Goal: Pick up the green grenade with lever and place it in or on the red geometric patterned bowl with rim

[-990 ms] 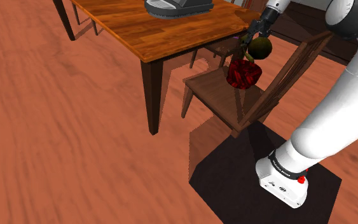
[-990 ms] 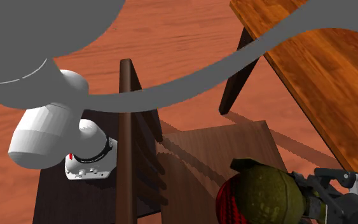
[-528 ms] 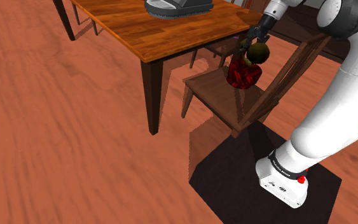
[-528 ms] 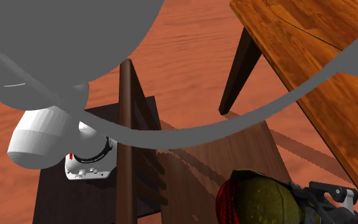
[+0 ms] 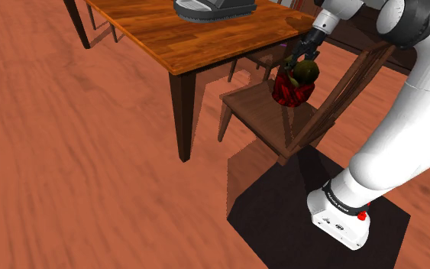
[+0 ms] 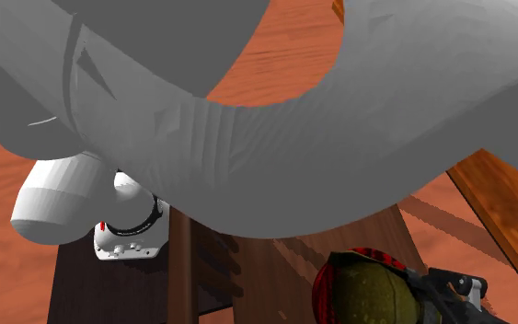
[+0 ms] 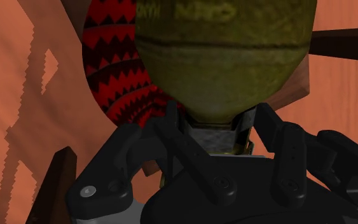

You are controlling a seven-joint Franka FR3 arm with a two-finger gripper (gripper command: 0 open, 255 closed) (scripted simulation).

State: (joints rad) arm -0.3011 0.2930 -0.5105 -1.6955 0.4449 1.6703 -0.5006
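Note:
An olive-green grenade [image 5: 307,72] hangs in my gripper [image 5: 302,58], whose fingers are shut on its neck. Its round body is down at the mouth of the red and black zigzag bowl [image 5: 287,92], which stands on a wooden chair seat [image 5: 253,111]. The second exterior view has the grenade [image 6: 373,293] over the bowl's red rim [image 6: 323,283], with the gripper [image 6: 437,287] coming in from that view's right. Seen from the wrist, the grenade [image 7: 225,51] is clasped between the black fingers of the gripper [image 7: 217,122], and the bowl [image 7: 116,71] lies beyond it. I cannot tell if grenade and bowl touch.
A wooden table [image 5: 176,37] with a grey shoe-like thing [image 5: 213,8] on it stands close beside the chair, toward the shoulder view's left. The chair's slatted back [image 5: 341,90] rises between bowl and stand [image 5: 318,220]. My grey arm [image 6: 247,110] covers the second exterior view's upper half.
The gripper has come down with the grenade, from above the bowl to its mouth. The arm has swung further across the second exterior view.

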